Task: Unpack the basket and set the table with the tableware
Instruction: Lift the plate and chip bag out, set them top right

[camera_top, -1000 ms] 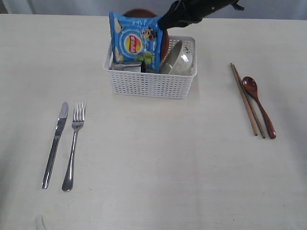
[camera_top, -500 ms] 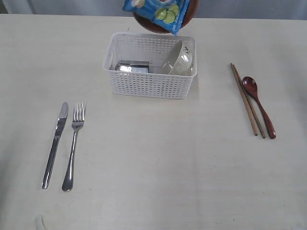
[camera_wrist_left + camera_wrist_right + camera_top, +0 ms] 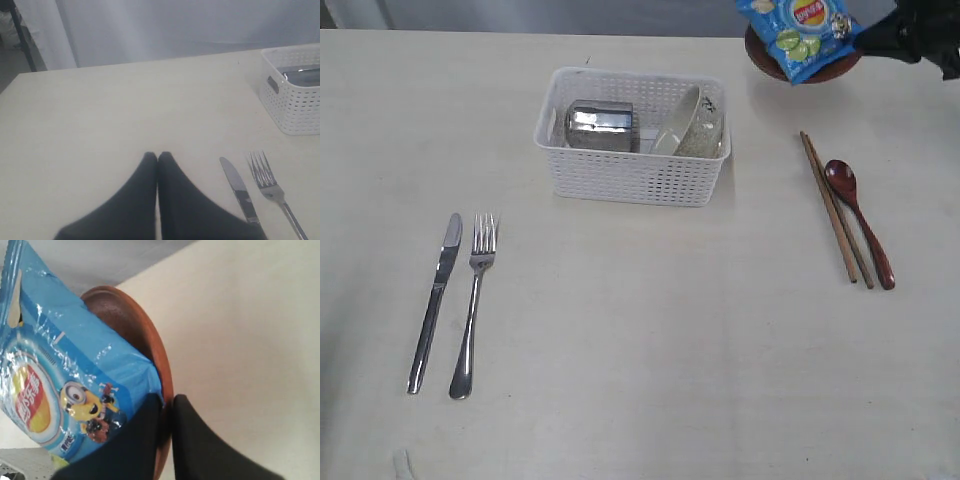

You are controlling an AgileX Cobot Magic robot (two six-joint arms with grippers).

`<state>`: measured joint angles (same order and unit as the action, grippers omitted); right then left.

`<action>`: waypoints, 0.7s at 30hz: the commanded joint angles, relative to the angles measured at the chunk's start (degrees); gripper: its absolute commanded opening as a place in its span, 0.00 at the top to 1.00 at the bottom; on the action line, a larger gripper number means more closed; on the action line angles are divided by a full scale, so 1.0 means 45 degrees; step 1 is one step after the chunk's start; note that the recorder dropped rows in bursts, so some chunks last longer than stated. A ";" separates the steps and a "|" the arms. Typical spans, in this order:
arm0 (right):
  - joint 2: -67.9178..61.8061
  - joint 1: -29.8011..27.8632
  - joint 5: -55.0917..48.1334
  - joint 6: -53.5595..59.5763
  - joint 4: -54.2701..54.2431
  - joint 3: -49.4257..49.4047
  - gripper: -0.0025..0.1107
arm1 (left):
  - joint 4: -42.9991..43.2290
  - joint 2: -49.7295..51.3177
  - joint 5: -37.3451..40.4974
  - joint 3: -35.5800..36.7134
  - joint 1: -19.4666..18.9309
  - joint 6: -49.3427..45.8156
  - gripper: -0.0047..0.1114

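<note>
Pinches the rim of the brown plate (image 3: 117, 312) in the right gripper (image 3: 167, 410), trapping the snack packet (image 3: 65, 370) against it and so holding both aloft. Holds the left gripper (image 3: 158, 157) shut and empty

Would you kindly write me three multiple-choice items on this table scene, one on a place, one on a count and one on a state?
1. Where is the steel cup?
A. inside the basket
B. held up in the air
C. standing outside it

2. How many things lie in the basket?
A. four
B. none
C. two

3. How is the right pincer?
A. open and empty
B. shut on the brown plate and the snack packet
C. shut on nothing

Key:
1 A, the cup lies within the white perforated walls.
2 C, only the cup and the off-white bowl show there.
3 B, it pinches the plate rim and the packet together.
</note>
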<state>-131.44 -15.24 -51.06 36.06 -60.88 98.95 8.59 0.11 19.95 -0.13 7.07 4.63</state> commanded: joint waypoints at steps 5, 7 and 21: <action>-0.1066 -0.0259 0.0690 -0.1204 -0.0226 0.0052 0.98 | 0.0040 -0.0025 -0.0007 0.0030 0.0064 0.0030 0.96; -0.1066 -0.0259 0.1064 -0.1405 -0.0035 0.0052 0.98 | 0.0040 -0.0025 -0.0007 0.0030 0.0064 0.0030 0.96; -0.1256 -0.0259 0.1914 -0.3046 0.1766 0.0052 0.98 | 0.0040 -0.0025 -0.0007 0.0030 0.0064 0.0030 0.96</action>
<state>-137.05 -16.00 -42.47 22.65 -53.00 98.95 8.59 0.11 19.95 -0.13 7.07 4.63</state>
